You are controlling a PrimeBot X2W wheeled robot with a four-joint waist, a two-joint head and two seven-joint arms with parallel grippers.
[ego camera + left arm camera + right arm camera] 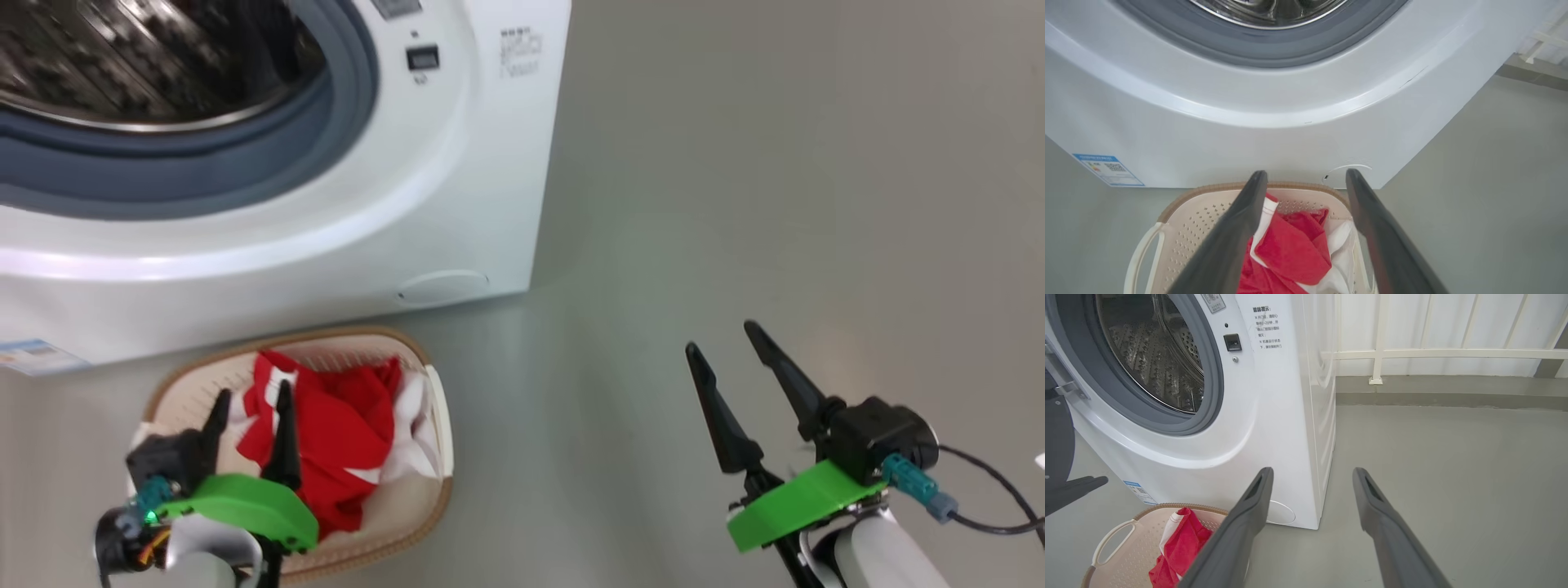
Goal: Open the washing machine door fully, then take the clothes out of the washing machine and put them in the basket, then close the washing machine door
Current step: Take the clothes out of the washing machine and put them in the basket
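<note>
The smooth grey floor (pixel 735 204) carries the white washing machine (pixel 457 188). The cream basket (pixel 326 336) stands on it, just before the machine's front.

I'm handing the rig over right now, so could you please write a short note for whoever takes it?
Left gripper: open, above the basket, holding nothing.
Right gripper: open, empty, over the floor.
The clothes lie in the basket, before the washing machine.
Done: the washing machine door stands open; the drum looks empty where visible.
Left to do: put the clothes in the drum, then close the door.
</note>
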